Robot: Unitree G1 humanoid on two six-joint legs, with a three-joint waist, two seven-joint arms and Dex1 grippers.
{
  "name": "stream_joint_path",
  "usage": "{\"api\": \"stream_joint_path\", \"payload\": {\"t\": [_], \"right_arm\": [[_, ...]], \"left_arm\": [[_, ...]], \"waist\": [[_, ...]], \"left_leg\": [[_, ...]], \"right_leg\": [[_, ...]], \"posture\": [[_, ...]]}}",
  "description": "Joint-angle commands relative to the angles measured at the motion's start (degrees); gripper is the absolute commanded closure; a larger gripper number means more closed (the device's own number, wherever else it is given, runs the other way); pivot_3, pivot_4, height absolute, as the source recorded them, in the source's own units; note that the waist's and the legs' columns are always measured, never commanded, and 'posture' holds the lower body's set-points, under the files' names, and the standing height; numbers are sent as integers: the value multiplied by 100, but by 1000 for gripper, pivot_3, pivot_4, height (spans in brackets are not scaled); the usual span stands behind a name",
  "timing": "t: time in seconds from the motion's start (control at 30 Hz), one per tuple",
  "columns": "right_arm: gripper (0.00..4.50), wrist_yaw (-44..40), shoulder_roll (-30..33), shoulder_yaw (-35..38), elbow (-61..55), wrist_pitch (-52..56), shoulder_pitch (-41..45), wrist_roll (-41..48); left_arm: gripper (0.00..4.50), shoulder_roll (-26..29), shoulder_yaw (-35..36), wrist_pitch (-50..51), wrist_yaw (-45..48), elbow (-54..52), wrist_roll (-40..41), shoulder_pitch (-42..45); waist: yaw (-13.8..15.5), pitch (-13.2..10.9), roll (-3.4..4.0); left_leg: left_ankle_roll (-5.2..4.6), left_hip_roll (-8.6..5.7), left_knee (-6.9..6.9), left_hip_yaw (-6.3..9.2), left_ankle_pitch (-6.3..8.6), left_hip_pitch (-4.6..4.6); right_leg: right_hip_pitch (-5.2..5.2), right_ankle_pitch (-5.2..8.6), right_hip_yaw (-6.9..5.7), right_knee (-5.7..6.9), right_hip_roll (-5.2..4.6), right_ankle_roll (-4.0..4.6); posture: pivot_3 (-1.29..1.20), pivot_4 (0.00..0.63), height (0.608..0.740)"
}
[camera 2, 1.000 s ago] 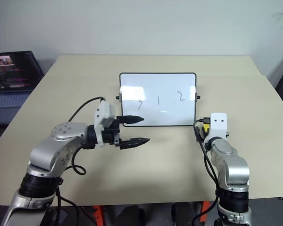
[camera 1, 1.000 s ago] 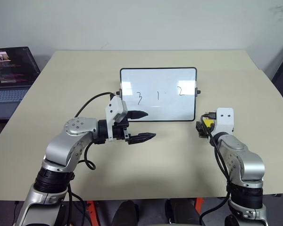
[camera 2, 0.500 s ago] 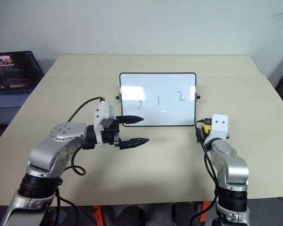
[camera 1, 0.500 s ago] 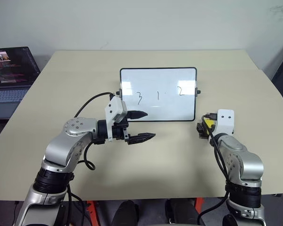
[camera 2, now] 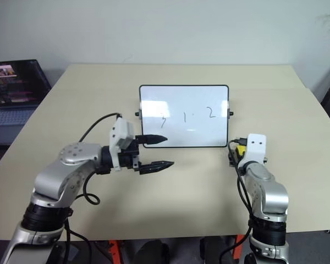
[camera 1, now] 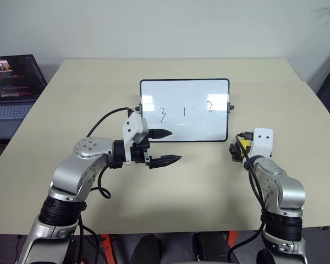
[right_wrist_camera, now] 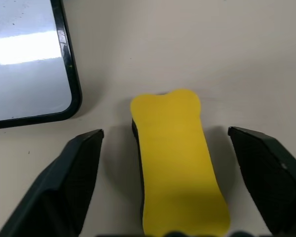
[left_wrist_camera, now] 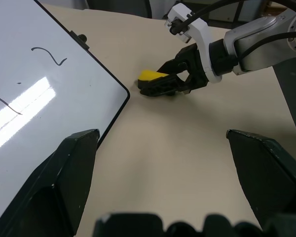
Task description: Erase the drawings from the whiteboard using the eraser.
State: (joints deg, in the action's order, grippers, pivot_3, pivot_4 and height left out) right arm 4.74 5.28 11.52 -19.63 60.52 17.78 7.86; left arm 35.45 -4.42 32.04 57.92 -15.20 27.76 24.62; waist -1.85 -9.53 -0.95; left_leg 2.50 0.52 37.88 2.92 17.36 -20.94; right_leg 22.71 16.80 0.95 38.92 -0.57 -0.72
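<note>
The whiteboard [camera 1: 184, 110] stands mid-table, black-framed, with the drawings on it: a 3 [camera 1: 163, 114], a 1 [camera 1: 185, 111] and a 2 [camera 1: 211, 106]. Just off its near right corner the yellow eraser [right_wrist_camera: 175, 158] rests on the table. My right gripper [right_wrist_camera: 164, 133] is open and straddles it, a finger on each side with a gap between each finger and the block. My left gripper [camera 1: 176, 146] hovers open by the board's near left corner, pointing right, with nothing in it.
An open laptop [camera 1: 11, 88] sits off the table's far left edge. The beige table [camera 1: 198, 181] has bare room in front of the board and between my arms. A wall runs behind the table's far edge.
</note>
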Motion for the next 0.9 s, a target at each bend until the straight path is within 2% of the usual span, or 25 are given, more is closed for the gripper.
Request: {"api": "stream_joint_path", "payload": {"t": [0.03,0.2,0.23,0.67,0.9], "right_arm": [[1208,28,-7,71,-31,-117,159,-8],[3105,39,21,112,43,-164,225,-9],[3257,40,20,112,43,-166,224,-10],[3297,-47,160,-36,-23,-368,338,-65],[3297,-308,453,-249,223,-1137,789,-130]], "left_arm": [[0,3,61,-113,-58,-140,-8,115],[0,-11,50,-124,-86,-136,-8,140],[0,-11,47,-124,-94,-141,-4,141],[0,-49,66,-208,-180,-82,-74,196],[0,-233,187,-1089,-733,665,-758,551]], "waist": [[-1,0,0],[0,0,0],[0,0,0],[0,0,0],[-1,-1,1]], "left_leg": [[0,0,0,0,0,0],[0,0,0,0,0,0],[0,0,0,0,0,0],[0,0,0,0,0,0],[0,0,2,-1,0,2]], "right_leg": [[0,0,0,0,0,0],[0,0,0,1,0,0],[0,0,1,1,0,0],[0,0,0,1,0,0],[1,-1,-1,4,1,1]], "posture": [[0,150,740],[0,150,740],[0,150,740],[0,150,740],[0,150,740]]}}
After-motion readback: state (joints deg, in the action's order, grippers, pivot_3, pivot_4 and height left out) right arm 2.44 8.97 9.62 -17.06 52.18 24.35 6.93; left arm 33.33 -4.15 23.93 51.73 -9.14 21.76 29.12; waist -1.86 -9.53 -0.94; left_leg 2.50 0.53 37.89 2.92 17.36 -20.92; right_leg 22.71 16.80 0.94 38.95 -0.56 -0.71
